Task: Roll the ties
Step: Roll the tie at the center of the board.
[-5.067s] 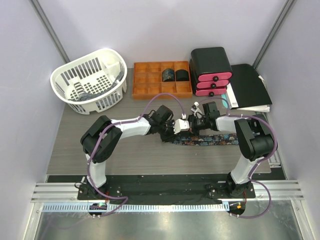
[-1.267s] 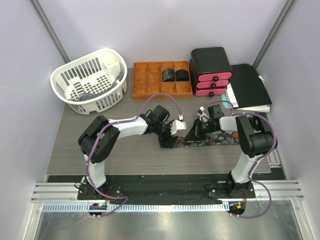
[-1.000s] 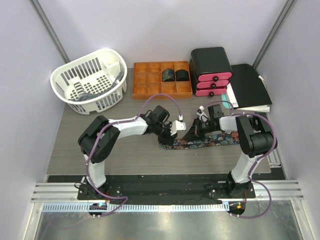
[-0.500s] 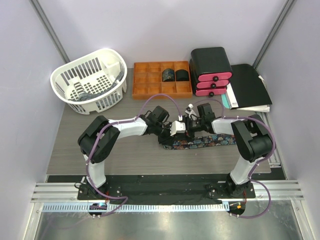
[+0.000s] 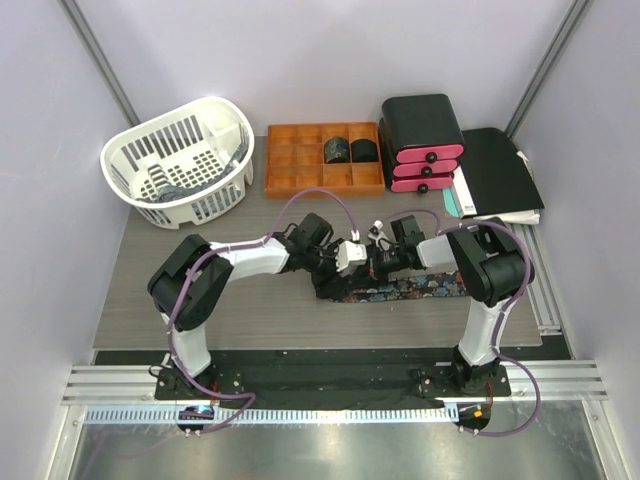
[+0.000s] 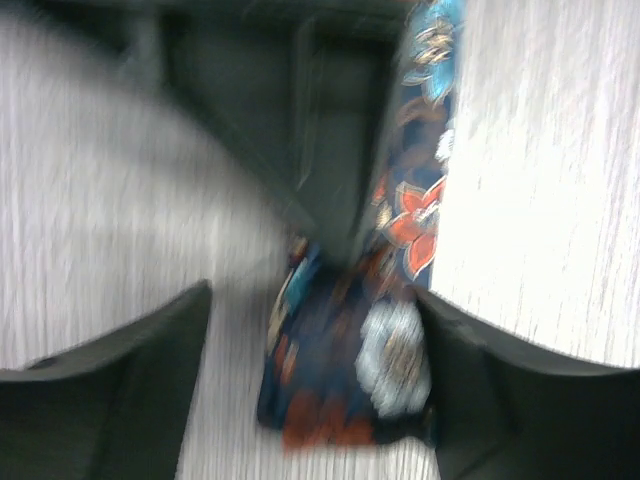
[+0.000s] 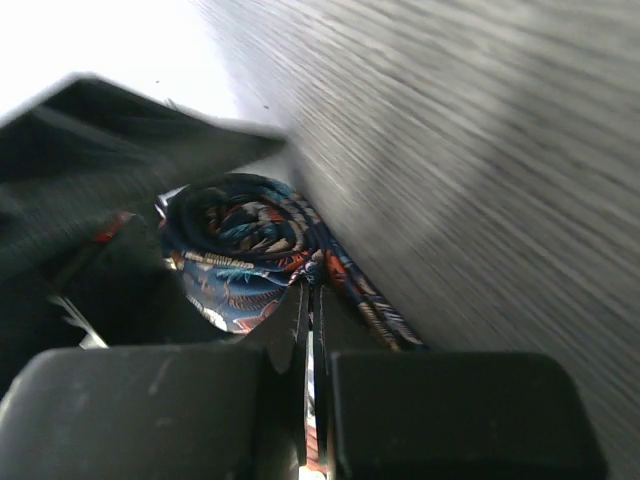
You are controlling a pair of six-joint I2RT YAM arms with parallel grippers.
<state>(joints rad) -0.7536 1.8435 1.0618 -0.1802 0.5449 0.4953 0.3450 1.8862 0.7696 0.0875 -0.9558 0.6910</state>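
Grey wood-grain tabletop (image 5: 229, 315); dark navy floral-print necktie (image 5: 415, 286) mid-roll.
Left gripper (image 6: 312, 335) open astride coil (image 7: 245, 235); right gripper (image 7: 308, 300) pinched shut just behind it; next: roll onward.

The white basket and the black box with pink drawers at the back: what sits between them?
An orange divided tray sits there, holding two rolled ties side by side in its compartments. This shows in the top external view.
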